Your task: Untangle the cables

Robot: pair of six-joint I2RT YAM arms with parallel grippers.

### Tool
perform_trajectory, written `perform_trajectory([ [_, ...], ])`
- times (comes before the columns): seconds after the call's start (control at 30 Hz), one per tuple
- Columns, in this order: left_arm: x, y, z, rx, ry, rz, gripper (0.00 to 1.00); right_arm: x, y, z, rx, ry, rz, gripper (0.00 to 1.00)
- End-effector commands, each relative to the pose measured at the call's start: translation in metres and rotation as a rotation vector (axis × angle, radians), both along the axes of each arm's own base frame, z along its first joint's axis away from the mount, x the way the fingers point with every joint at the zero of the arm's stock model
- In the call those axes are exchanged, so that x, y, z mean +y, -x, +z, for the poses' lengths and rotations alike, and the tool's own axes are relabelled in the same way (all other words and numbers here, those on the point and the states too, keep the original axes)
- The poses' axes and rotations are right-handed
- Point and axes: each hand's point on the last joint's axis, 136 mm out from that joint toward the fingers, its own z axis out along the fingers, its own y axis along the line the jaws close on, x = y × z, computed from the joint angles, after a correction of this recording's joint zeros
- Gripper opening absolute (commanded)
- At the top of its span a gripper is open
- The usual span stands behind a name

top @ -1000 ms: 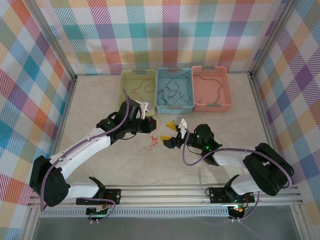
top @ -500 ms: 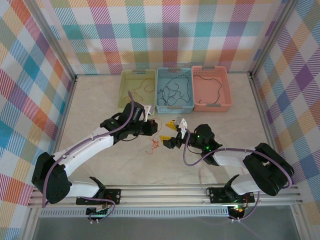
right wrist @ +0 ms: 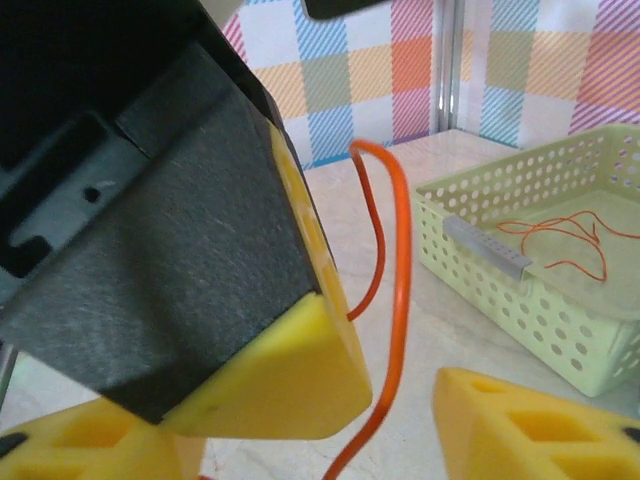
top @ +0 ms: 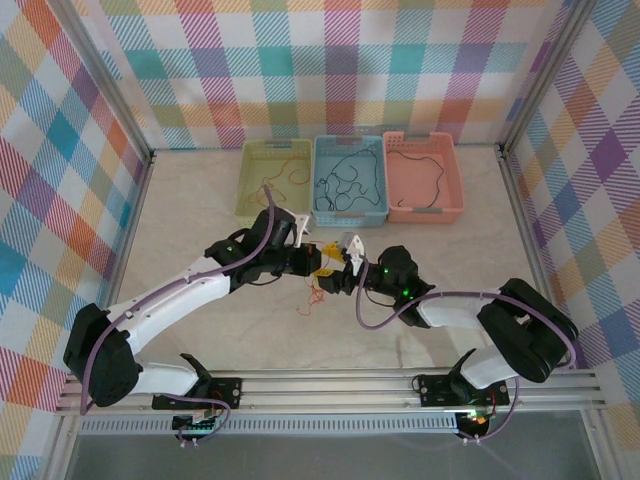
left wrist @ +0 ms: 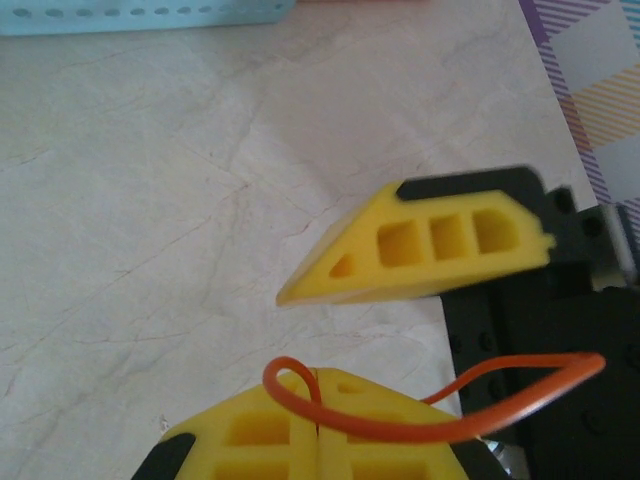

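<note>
A thin orange-red cable loops over my left gripper, whose yellow jaws are shut on it. In the top view the left gripper meets the right gripper at mid-table, and the cable's loose end trails on the table below them. In the right wrist view the cable hangs between the spread yellow fingers of my right gripper. That gripper is open, and the left gripper's finger sits inside its gap. More cables lie in the baskets.
Three baskets stand in a row at the back: a yellow-green one holding orange wires, a blue one with dark wires, and a salmon one with a black wire. Plaid walls enclose the table.
My left gripper has carried the orange cable right and toward the right gripper. The right gripper has moved left to meet it, and its jaws have narrowed a little.
</note>
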Motion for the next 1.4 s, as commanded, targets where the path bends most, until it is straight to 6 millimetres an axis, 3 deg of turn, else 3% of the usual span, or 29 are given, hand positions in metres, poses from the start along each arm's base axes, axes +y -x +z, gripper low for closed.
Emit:
perform_trajectory([
  [0.0, -0.006, 0.009, 0.023, -0.013, 0.035, -0.019, 0.00, 0.000, -0.021, 0.007, 0.000, -0.017, -0.097, 0.54],
  [0.4, -0.007, 0.028, 0.043, 0.003, 0.092, -0.069, 0.00, -0.007, -0.050, -0.006, 0.037, 0.050, -0.242, 0.41],
  [0.63, -0.013, 0.050, 0.065, 0.034, 0.170, -0.163, 0.00, -0.025, -0.070, -0.013, 0.047, 0.078, -0.376, 0.35],
  [0.77, -0.006, 0.064, 0.070, 0.046, 0.170, -0.195, 0.00, -0.042, -0.082, -0.018, 0.064, 0.098, -0.471, 0.28],
  [1.1, 0.009, 0.102, 0.067, 0.089, 0.206, -0.280, 0.00, -0.093, -0.108, -0.026, 0.111, 0.130, -0.715, 0.25],
  [1.37, 0.023, 0.112, 0.074, 0.059, 0.200, -0.278, 0.00, -0.127, -0.117, -0.033, 0.163, 0.126, -0.841, 0.24],
])
